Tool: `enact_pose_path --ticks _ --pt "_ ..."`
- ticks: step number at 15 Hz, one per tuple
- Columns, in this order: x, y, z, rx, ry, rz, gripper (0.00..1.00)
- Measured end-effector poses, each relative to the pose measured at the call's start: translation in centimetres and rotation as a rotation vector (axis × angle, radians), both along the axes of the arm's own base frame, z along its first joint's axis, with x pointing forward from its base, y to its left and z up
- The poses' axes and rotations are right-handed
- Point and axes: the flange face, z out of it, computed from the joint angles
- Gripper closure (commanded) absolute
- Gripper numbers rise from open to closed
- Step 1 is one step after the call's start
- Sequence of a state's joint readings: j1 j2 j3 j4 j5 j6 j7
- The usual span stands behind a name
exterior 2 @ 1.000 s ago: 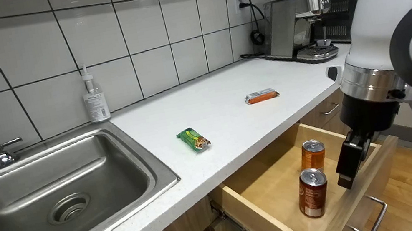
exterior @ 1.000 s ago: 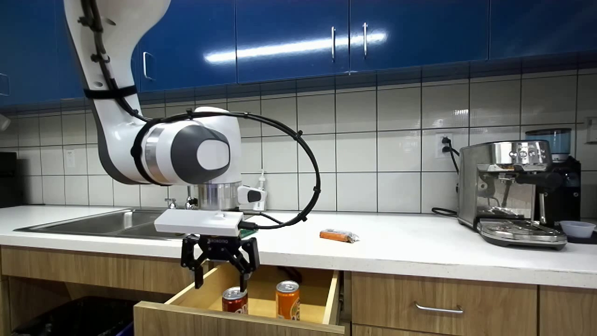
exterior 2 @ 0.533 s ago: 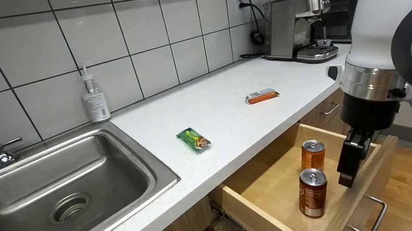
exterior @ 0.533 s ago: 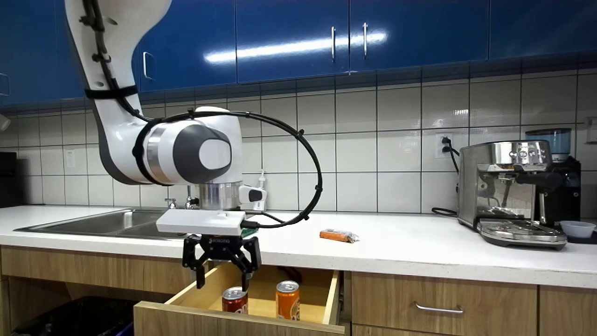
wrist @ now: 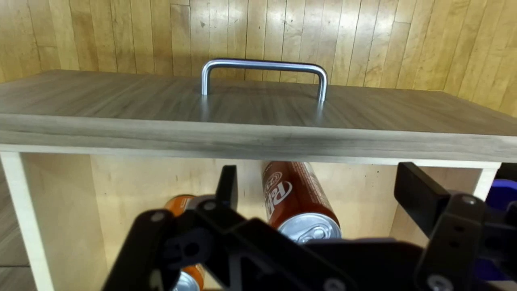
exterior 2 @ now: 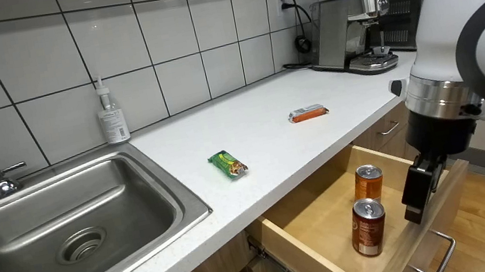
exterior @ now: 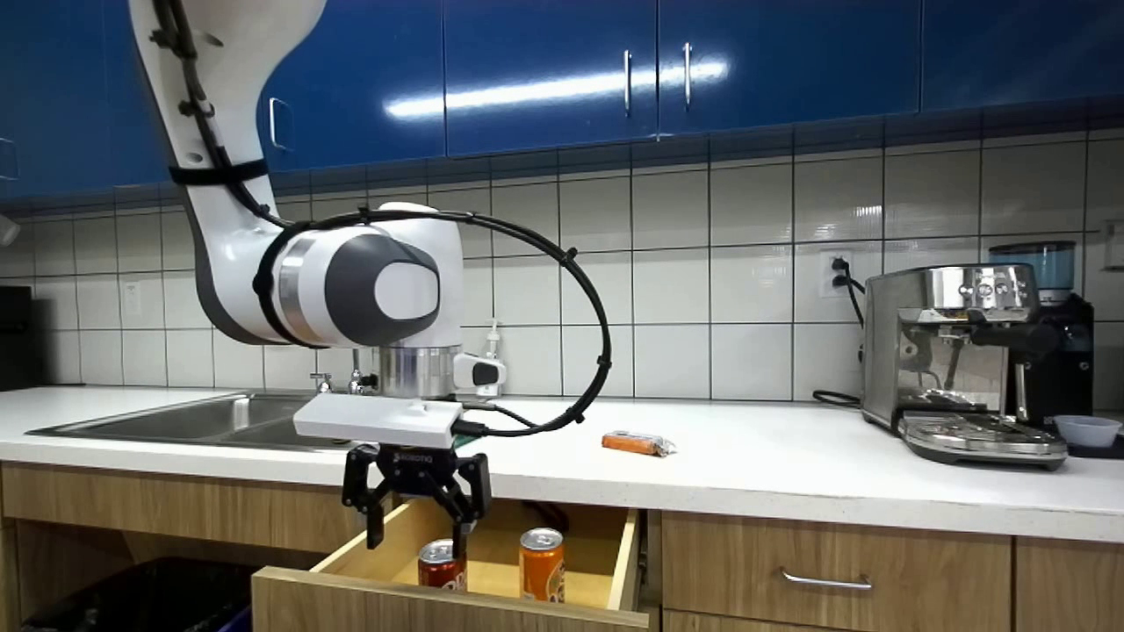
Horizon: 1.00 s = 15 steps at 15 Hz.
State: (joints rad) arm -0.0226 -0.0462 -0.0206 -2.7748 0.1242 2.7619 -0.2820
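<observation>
My gripper (exterior: 418, 537) hangs fingers down above the pulled-out wooden drawer (exterior: 439, 606), close to its front panel. Its jaws stand wide apart with nothing held. Inside the drawer a dark red Dr Pepper can (exterior 2: 369, 231) stands upright. In the wrist view that can (wrist: 297, 194) shows below the level of the fingers and nearer the left one, its lid partly covered by the gripper's body. An orange can (exterior 2: 368, 183) stands deeper in, beside the red one. The wrist view shows only parts of the orange can (wrist: 196, 273) behind the left finger linkage.
On the white counter lie a green-wrapped bar (exterior 2: 227, 164) and an orange-wrapped bar (exterior 2: 308, 113). A steel sink (exterior 2: 88, 223), a pump bottle (exterior 2: 113, 121) and an espresso machine (exterior: 957, 351) are around. The drawer's metal handle (wrist: 264, 64) juts from its front.
The gripper has shifted slightly towards the drawer's front panel over the last half second. Both cans and the drawer stay put, and the jaws remain wide.
</observation>
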Motion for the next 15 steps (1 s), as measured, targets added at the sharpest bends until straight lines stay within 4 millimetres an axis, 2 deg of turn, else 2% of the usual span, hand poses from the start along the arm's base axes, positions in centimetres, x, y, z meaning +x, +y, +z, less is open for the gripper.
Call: enact_pose_path --ticks 10,15 --pt "-0.60 0.09 -0.33 0.010 0.056 0.012 0.00" --pt "-0.88 0.84 -0.57 0.011 0.084 0.038 0.00"
